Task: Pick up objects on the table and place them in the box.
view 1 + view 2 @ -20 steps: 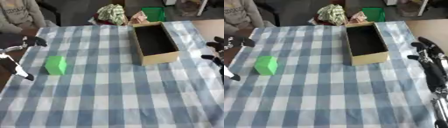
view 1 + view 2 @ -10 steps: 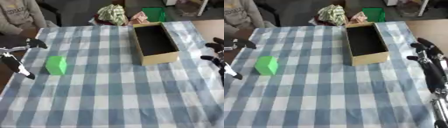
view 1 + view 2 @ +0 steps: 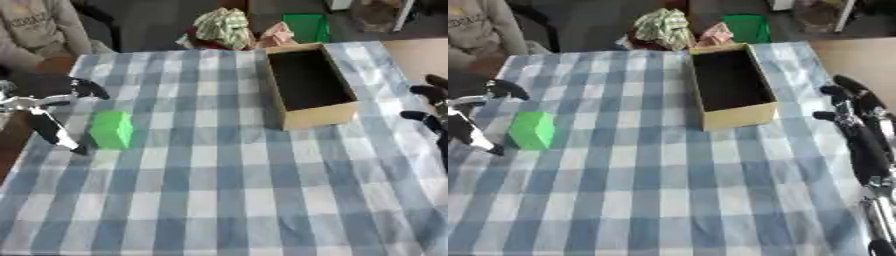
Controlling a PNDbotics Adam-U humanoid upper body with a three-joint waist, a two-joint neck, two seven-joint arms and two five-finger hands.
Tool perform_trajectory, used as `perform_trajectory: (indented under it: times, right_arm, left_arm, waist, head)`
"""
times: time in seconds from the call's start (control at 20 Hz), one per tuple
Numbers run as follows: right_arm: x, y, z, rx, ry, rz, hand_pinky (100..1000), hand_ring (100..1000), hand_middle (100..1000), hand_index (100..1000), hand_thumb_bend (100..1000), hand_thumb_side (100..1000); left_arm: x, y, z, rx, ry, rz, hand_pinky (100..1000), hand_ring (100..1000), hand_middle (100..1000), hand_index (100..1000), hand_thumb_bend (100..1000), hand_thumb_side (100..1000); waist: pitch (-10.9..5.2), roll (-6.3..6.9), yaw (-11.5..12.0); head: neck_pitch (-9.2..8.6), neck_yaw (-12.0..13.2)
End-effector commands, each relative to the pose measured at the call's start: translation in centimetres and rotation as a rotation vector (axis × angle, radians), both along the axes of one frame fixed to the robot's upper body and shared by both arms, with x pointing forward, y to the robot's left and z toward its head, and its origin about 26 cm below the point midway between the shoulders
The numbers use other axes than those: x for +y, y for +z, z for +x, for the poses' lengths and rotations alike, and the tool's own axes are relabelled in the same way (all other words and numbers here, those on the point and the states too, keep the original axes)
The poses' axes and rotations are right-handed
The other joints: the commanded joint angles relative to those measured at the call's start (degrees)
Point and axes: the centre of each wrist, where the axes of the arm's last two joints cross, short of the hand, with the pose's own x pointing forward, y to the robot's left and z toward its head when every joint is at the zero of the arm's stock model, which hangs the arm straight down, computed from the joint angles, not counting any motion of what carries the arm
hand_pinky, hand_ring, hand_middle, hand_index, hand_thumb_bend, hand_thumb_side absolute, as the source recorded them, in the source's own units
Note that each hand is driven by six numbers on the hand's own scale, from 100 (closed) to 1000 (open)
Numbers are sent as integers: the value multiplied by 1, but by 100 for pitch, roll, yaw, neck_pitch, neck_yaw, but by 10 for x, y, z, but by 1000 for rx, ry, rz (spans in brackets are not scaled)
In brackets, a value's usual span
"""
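- The green block (image 3: 111,129) stands on the checked tablecloth (image 3: 227,185), well left of the open cardboard box (image 3: 308,85); no writing shows on either.
- The left hand (image 3: 44,107) is just beside the block, fingers spread apart, holding nothing.
- The right hand (image 3: 852,112) rests at the right edge, fingers relaxed and empty.

On the checked tablecloth (image 3: 219,190) I count one green block (image 3: 112,130) and one open cardboard box (image 3: 308,85). Behind the table's far edge there is one crumpled patterned bundle (image 3: 223,26), one pink object (image 3: 276,35) and one green container (image 3: 307,27). Two robot hands are visible: the left hand (image 3: 48,107) and the right hand (image 3: 852,117).
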Motion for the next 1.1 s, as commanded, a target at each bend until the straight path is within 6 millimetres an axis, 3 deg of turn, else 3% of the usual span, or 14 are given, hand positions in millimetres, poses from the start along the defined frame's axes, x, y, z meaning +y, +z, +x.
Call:
perform_trajectory:
  times: [0.05, 0.35, 0.45, 0.65, 0.85, 1.1]
  right_arm:
    - [-2, 8, 1, -24, 3, -21, 694, 1000, 737, 883, 100, 581]
    - [-1, 7, 1, -21, 7, -19, 695, 1000, 737, 884, 100, 588]
    - [0, 7, 1, -21, 8, -18, 695, 1000, 737, 884, 100, 589]
    - [-1, 7, 1, -19, 6, -19, 695, 1000, 737, 884, 100, 590]
    - [-1, 6, 1, -16, 7, -19, 695, 1000, 737, 883, 100, 594]
    - [0, 5, 1, -14, 11, -21, 695, 1000, 737, 882, 100, 590]
  left_arm:
    - [3, 8, 5, 39, -35, 54, 761, 821, 876, 955, 718, 529]
    - [-3, -2, 13, 25, -2, 29, 757, 800, 852, 946, 685, 526]
    - [-5, -5, 15, 26, 3, 32, 749, 770, 804, 921, 654, 520]
    - [-5, -5, 15, 0, -2, 21, 723, 670, 595, 815, 559, 487]
    - [-8, 5, 16, -47, -15, 2, 694, 588, 435, 711, 469, 440]
    - [-18, 35, 21, -154, -61, -74, 689, 568, 394, 695, 414, 391]
  waist:
    - [-57, -7, -16]
    - [-46, 3, -70]
    - [-45, 9, -89]
    - [-48, 19, -111]
    - [-58, 36, -114]
    - [-81, 39, -132]
  head:
    - [3, 27]
    - [1, 49]
    - [0, 53]
    - [3, 52]
    - [5, 50]
    - [6, 56]
